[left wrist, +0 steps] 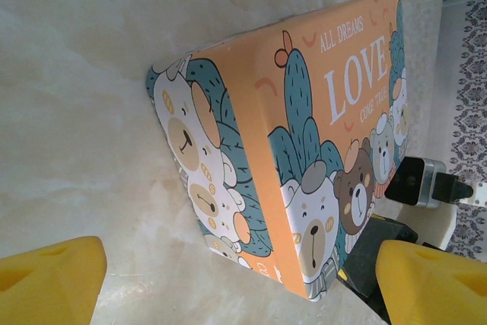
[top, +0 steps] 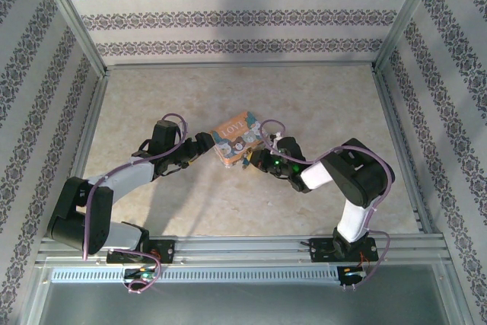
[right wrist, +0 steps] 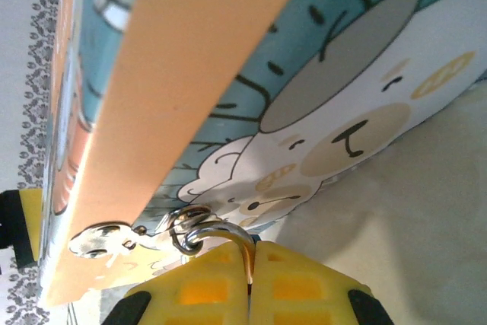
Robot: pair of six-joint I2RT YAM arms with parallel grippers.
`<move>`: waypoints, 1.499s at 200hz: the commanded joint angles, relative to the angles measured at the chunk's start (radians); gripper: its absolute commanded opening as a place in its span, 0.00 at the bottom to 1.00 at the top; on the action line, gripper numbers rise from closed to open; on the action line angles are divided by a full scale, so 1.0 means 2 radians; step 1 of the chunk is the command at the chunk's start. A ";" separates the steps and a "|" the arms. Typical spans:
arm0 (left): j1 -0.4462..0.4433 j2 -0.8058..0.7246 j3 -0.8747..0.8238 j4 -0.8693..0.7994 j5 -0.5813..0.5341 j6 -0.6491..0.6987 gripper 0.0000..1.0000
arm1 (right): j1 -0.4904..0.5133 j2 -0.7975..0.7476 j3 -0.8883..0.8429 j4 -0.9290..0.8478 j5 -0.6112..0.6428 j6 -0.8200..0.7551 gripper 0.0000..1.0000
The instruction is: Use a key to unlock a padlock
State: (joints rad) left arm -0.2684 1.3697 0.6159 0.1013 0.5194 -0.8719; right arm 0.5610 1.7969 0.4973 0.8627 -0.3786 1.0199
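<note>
My right gripper is shut on the padlock. Its silvery shackle curves out from between the yellow pads, and its body is hidden between them. The shackle hooks through a metal ring on the front of the orange "LOVE" tin. From above, the right gripper sits at the tin's near right corner. My left gripper is open at the tin's left side. Its yellow fingers stand wide apart, with the tin's corner ahead of them, untouched. The key is out of view.
The tin stands tilted on the marbled tabletop. Patterned walls and metal rails enclose the table. A silver latch plate hangs beside the ring. The right arm's dark parts lie just beyond the tin.
</note>
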 commanded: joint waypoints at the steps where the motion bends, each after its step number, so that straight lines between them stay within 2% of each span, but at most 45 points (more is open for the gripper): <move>1: -0.004 -0.014 0.007 -0.011 -0.005 0.010 0.92 | 0.004 -0.015 -0.019 0.010 0.031 0.031 0.00; 46: -0.007 -0.018 0.001 -0.006 0.003 0.013 0.92 | 0.004 -0.021 -0.029 0.005 0.061 0.077 0.00; 97: -0.024 -0.047 -0.009 -0.022 -0.019 0.019 0.92 | 0.006 -0.025 -0.038 0.009 0.100 0.134 0.00; 154: -0.039 -0.075 -0.004 -0.063 -0.051 0.042 0.92 | -0.001 -0.056 -0.029 -0.031 0.113 0.137 0.00; 196: -0.063 -0.087 0.052 -0.098 -0.059 0.070 0.92 | 0.000 -0.065 -0.033 -0.051 0.123 0.134 0.00; 217: -0.088 -0.070 0.088 -0.104 -0.057 0.081 0.91 | -0.004 -0.069 -0.034 -0.054 0.123 0.132 0.00; 254: -0.130 0.000 0.129 -0.065 -0.034 0.074 0.91 | -0.002 -0.069 -0.030 -0.057 0.120 0.128 0.00; 300: -0.150 0.085 0.173 -0.038 -0.009 0.069 0.91 | 0.000 -0.078 -0.036 -0.068 0.124 0.124 0.00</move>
State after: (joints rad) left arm -0.5491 1.4841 0.9081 -0.0261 0.4599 -0.7433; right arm 0.5648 1.6691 0.4362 0.7689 -0.1635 1.2808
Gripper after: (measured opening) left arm 0.912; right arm 0.050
